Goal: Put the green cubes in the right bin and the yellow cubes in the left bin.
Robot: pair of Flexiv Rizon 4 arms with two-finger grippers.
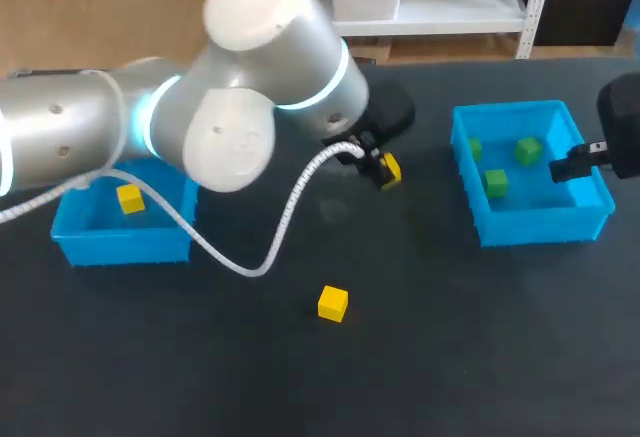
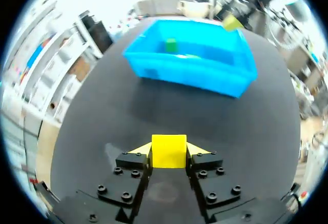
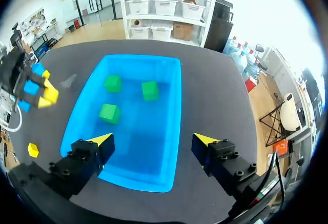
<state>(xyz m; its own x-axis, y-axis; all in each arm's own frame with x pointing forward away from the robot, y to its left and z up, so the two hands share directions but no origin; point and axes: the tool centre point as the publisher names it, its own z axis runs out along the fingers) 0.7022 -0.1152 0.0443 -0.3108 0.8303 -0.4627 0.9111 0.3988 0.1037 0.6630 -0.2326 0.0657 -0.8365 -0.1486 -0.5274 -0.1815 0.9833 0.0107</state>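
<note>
- Left hand (image 2: 169,158) was clamped on a yellow cube (image 2: 168,149), one finger on each side, over the table (image 1: 450,347) between the two bins.
- Right hand (image 3: 154,141) sat over the right bin (image 1: 530,229), fingers spread wide, gripping nothing.
- Three green cubes (image 3: 109,113) lay in the right bin.
- Second yellow cube (image 1: 129,198) lay in the left bin (image 1: 120,245).
- Third yellow cube (image 1: 333,303) lay loose on the table, well apart from both bins.
</note>
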